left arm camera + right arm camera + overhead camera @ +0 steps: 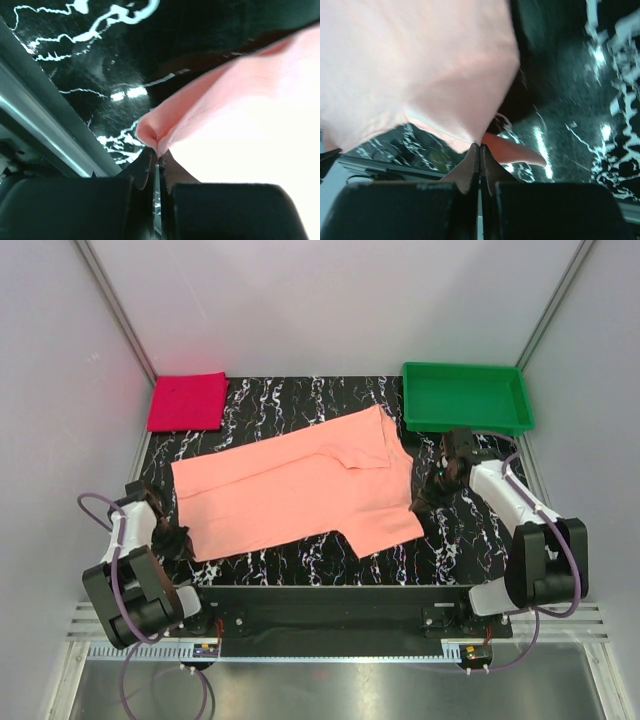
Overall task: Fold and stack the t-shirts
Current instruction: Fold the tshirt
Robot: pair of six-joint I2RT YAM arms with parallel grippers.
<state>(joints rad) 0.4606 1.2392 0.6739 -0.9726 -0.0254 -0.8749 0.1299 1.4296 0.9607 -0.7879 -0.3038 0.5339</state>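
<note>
Salmon t-shirt lies spread on the tabletop in the top view, with a folded red shirt at the far-left corner, so probably one is done and this fold is barely begun; left wrist view: left jaws clamped on its corner; right wrist view: right jaws clamped on its edge.

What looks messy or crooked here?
The peach t-shirt lies slanted across the table, not lined up with its edges. The left end effector and right end effector each pinch one end of it. Nothing looks spilled or torn; the red shirt at the far left corner sits neatly folded.
</note>
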